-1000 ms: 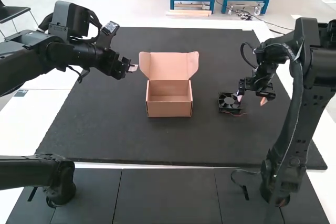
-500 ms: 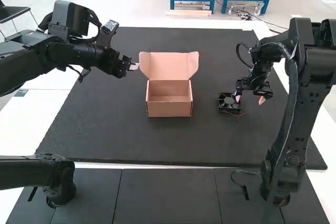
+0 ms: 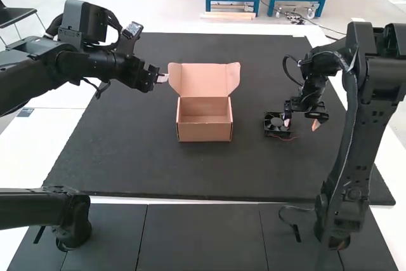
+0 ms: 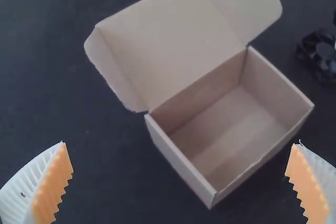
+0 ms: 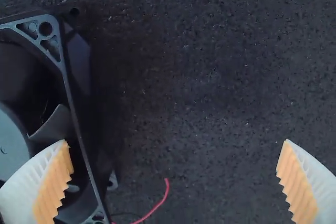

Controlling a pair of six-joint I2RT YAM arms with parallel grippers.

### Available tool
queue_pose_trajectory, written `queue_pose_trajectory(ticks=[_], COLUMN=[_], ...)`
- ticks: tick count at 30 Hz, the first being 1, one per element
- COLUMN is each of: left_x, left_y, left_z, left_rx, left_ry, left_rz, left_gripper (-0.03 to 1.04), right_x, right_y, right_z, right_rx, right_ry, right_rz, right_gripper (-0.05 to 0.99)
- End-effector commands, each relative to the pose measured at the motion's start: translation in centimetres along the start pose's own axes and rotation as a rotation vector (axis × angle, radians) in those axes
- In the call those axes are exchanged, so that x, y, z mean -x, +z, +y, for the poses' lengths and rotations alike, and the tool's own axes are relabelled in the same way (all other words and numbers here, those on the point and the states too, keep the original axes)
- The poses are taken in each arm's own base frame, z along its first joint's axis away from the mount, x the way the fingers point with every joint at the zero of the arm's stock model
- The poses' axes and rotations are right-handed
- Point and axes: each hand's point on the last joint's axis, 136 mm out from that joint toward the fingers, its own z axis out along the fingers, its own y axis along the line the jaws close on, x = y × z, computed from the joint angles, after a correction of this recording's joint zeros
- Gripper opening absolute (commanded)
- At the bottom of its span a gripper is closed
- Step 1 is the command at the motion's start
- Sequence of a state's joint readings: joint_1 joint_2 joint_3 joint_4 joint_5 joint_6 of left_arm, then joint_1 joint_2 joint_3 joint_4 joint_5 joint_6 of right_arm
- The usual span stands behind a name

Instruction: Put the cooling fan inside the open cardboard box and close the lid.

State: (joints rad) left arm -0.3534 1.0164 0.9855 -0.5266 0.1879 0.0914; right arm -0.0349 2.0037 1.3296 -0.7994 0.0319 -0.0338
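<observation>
Right hand (image 3: 301, 122) hangs low over the black mat (image 3: 127, 157) with its two ribbed fingers spread wide and nothing between them. The cooling fan (image 3: 277, 124) lies flat on the mat, to the right of the cardboard box (image 3: 204, 132) and apart from it, not yet inside.

What the coming move turns on is the offset between hand and fan. In the right wrist view, one finger sits over the edge of the fan's frame, while the other stands out over bare mat. The fan therefore lies off to the box side of the hand rather than centred in its gap. By my judgement, the hand must shift towards the box before closing, or it will pinch only a corner or miss altogether. The fan looks square, so it offers no clear long axis. A thin red wire (image 5: 157, 203) trails from it across the mat and could snag.

The left hand (image 3: 157, 79) is also open and empty, and hovers at the left side of the raised lid (image 3: 204, 79), well apart from the fan. The right arm is plainly the nearer one for the pickup, and the left looks placed for the lid.
</observation>
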Motion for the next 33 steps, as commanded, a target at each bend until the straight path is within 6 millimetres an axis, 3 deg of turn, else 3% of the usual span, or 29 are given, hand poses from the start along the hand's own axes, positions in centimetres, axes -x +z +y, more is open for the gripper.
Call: queue_pose_trajectory(ticks=[1, 5, 10, 13, 20, 29, 33], left_x=[2.1, 2.2, 2.5, 2.4, 1.5, -1.1, -2.7], left_y=[-0.7, -0.8, -0.9, -0.9, -0.7, -0.3, -0.1], left_z=[0.3, 0.3, 0.3, 0.3, 0.1, -0.5, -0.7], left_rx=[0.001, 0.002, 0.002, 0.002, -0.005, -0.036, -0.04], left_ry=[-0.009, -0.01, -0.009, -0.009, -0.016, -0.034, -0.039], left_rz=[-0.052, -0.055, -0.059, -0.056, -0.022, 0.064, 0.098], left_gripper=[0.96, 0.96, 0.96, 0.96, 0.96, 0.96, 0.96], right_x=[0.6, 0.8, 0.8, 0.5, 0.3, 0.2, 0.6], right_y=[0.3, 0.5, 0.8, 1.2, 1.4, 1.0, -0.5], right_z=[0.0, 0.2, 0.6, 1.3, 3.0, 3.4, 3.2], right_rx=[-0.022, -0.014, -0.007, 0.033, 0.126, 0.147, 0.15], right_ry=[-0.008, -0.008, -0.006, -0.006, 0.051, 0.122, 0.128], right_rz=[0.005, 0.007, 0.014, 0.031, 0.05, 0.06, 0.022], right_gripper=[0.82, 0.64, 0.58, 0.48, -0.02, -0.02, -0.02])
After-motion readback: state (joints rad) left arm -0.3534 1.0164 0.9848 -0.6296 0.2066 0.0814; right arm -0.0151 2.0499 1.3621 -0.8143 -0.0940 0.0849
